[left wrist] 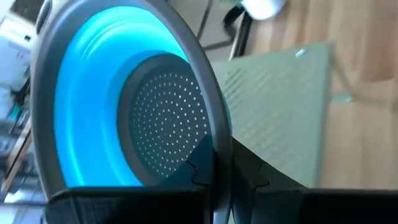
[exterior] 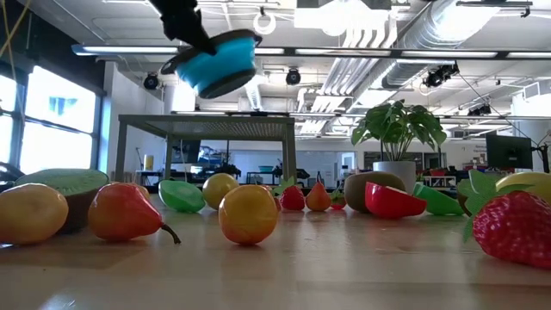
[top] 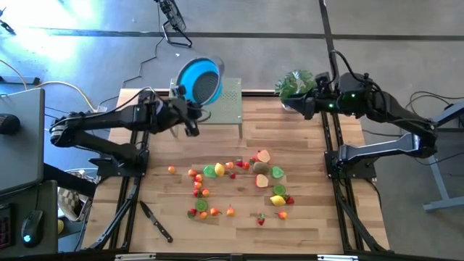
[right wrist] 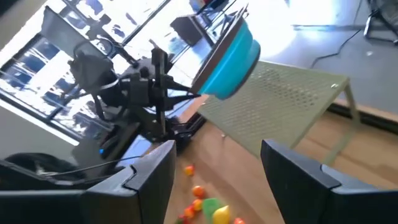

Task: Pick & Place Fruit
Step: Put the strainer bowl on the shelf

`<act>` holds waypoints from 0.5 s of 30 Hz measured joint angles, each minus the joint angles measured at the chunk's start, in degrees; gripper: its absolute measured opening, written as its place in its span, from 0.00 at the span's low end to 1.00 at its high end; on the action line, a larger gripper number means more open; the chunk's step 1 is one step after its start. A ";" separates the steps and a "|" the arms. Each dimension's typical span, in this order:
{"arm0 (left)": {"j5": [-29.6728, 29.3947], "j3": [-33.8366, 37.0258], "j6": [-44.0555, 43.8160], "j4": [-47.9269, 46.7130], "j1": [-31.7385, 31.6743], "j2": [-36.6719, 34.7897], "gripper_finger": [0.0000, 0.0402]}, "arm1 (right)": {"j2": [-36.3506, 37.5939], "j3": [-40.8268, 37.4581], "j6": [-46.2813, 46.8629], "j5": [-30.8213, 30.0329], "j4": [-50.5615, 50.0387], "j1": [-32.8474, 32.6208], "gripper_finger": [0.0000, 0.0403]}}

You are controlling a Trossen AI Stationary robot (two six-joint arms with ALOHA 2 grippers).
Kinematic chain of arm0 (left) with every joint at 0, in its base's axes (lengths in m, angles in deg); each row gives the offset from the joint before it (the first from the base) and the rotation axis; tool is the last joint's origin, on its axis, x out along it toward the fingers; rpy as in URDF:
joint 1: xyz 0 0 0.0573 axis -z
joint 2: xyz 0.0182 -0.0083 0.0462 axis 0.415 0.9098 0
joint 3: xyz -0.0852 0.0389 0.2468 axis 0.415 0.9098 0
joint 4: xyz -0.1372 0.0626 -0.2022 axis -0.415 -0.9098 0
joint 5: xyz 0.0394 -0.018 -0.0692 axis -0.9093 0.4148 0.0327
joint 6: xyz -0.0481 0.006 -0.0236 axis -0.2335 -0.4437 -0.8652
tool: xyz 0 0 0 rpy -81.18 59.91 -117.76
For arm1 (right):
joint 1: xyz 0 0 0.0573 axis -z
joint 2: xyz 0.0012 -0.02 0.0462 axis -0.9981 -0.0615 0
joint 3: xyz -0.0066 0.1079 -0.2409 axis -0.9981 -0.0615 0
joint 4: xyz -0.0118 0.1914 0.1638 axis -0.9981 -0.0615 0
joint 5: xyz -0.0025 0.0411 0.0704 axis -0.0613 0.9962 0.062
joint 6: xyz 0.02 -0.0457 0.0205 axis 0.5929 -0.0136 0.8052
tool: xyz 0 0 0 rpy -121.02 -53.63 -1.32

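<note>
Glossy plastic fruit [exterior: 248, 213] litters the wood table [top: 312, 217]; left gripper [top: 190, 116] clamps the perforated blue bowl's [top: 201, 80] rim.

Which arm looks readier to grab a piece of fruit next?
Probably the right. The right gripper is open and empty near the potted plant, while the left gripper is shut on the rim of the blue bowl, held above the pale stand.

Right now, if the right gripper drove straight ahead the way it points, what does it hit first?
Probably the pale perforated stand: it fills the gap between the open right gripper's fingers. The blue bowl, held by the left gripper, sits higher. Depth is unclear.
</note>
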 joint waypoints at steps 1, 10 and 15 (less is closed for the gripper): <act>0.13 0.00 0.00 -0.30 -1.07 0.00 0.03 | -0.17 0.00 -0.47 -0.51 -0.02 0.00 0.57; 0.57 0.00 -1.58 -6.76 -8.64 0.00 0.03 | -2.75 0.00 -4.59 -2.56 0.04 0.00 0.57; 3.96 0.00 -2.58 -10.15 -11.64 0.00 0.03 | -4.72 0.00 -4.91 -3.87 0.07 0.00 0.57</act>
